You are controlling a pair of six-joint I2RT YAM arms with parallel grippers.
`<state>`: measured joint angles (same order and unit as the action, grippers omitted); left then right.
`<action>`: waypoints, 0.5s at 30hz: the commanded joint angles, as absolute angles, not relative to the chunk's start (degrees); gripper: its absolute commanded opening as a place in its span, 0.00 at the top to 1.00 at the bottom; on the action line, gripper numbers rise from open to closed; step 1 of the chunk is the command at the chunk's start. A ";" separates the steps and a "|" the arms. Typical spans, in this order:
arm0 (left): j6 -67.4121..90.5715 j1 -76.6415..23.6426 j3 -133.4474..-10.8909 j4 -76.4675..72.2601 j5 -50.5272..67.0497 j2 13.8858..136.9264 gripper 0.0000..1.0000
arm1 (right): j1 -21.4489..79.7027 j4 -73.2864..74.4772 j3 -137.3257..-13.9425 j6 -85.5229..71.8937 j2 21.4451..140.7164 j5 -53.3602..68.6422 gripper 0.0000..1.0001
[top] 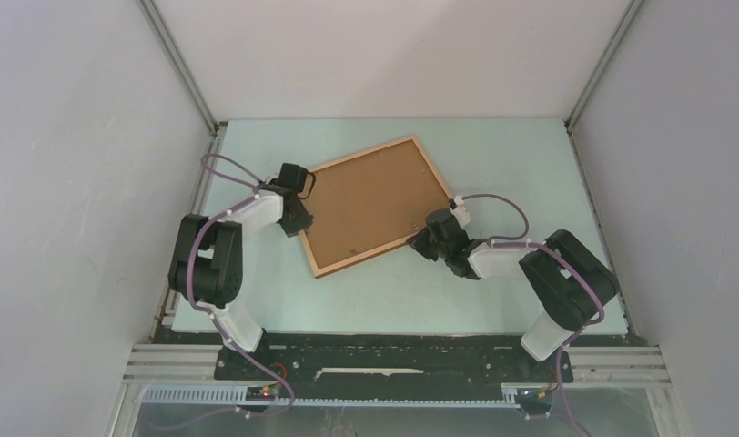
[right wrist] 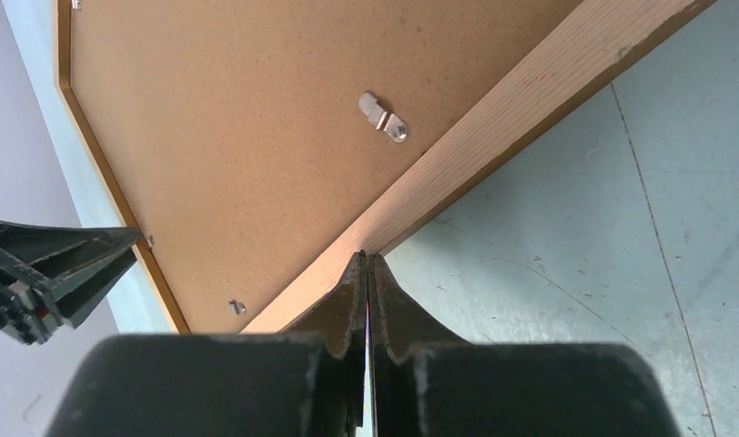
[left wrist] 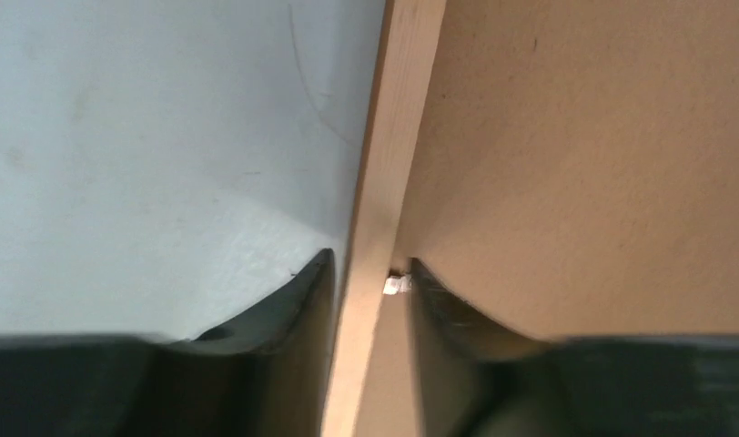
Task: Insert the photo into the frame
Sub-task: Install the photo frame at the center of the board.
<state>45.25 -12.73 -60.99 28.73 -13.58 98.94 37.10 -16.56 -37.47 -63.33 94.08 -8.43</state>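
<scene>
Wooden frame (left wrist: 384, 164) lay back up on the table (top: 493, 155) | I saw my left gripper (left wrist: 370, 273) open around its side bar | my right gripper (right wrist: 367, 264) was pressed together, touching its edge.

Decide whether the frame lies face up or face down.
Face down: the frame lies flat with its brown backing board and a metal clip facing upward.

The frame (top: 361, 155) lies flat on the table (top: 493, 164) with the backing board (top: 370, 205) in it, the left gripper (left wrist: 370, 269) straddling its left rail and the right gripper (right wrist: 367, 259) at its near-right rail.
</scene>
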 commanded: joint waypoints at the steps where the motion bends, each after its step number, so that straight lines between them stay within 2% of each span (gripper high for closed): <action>1: 41.67 -12.40 -63.09 31.30 -18.21 88.35 0.43 | 37.00 -11.45 -37.52 -60.78 95.54 -9.49 0.97; 4: 39.34 -12.47 -60.84 30.39 -17.45 81.59 0.23 | 37.50 -9.99 -37.52 -59.71 93.84 -10.94 0.96; 6: 37.07 -12.52 -58.63 29.88 -15.18 78.06 0.16 | 39.32 -8.48 -37.51 -58.33 91.15 -14.00 0.93; 11: 36.12 -14.94 -49.05 28.22 -8.97 71.50 0.11 | 44.95 -8.17 -37.49 -51.67 86.40 -18.31 0.58; 15: 40.69 -19.37 -39.22 23.51 -3.63 64.72 0.09 | 47.48 -5.30 -37.58 -45.52 79.60 -18.68 0.36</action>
<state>38.57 -15.53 -47.86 26.30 -10.48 68.97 45.47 -8.25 -37.23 -53.69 87.15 -14.72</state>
